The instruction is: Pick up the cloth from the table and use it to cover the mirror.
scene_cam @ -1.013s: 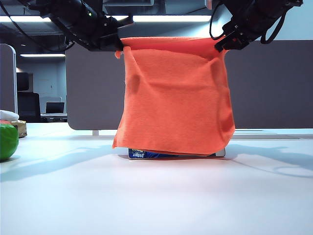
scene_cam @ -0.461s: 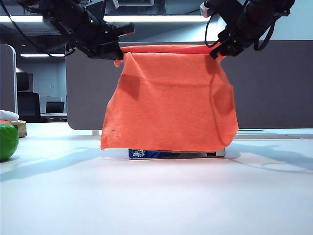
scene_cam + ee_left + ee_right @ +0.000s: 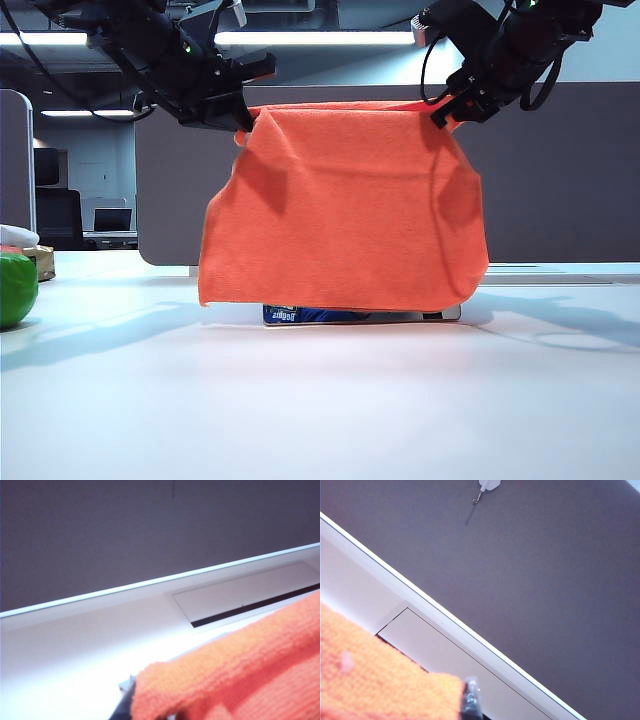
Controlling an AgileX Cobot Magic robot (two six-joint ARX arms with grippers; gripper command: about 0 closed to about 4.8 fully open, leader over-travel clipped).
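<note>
The orange cloth (image 3: 345, 205) hangs spread between my two grippers above the white table (image 3: 320, 410). My left gripper (image 3: 238, 112) is shut on its upper left corner, and my right gripper (image 3: 448, 110) is shut on its upper right corner. The cloth drapes in front of the mirror (image 3: 345, 315). Only the mirror's bottom strip with a bluish reflection shows under the hem. In the left wrist view the cloth (image 3: 240, 670) bunches over a dark fingertip (image 3: 126, 696). The right wrist view shows the cloth (image 3: 380, 685) beside a fingertip (image 3: 470, 700).
A grey partition panel (image 3: 560, 170) runs along the back of the table. A green round object (image 3: 14, 290) and a white item (image 3: 15, 236) sit at the far left edge. A recessed cable flap (image 3: 245, 597) lies in the tabletop near the partition.
Both grippers have come down a little with the cloth. Its lower hem has swung out, the bottom left corner moving left.
</note>
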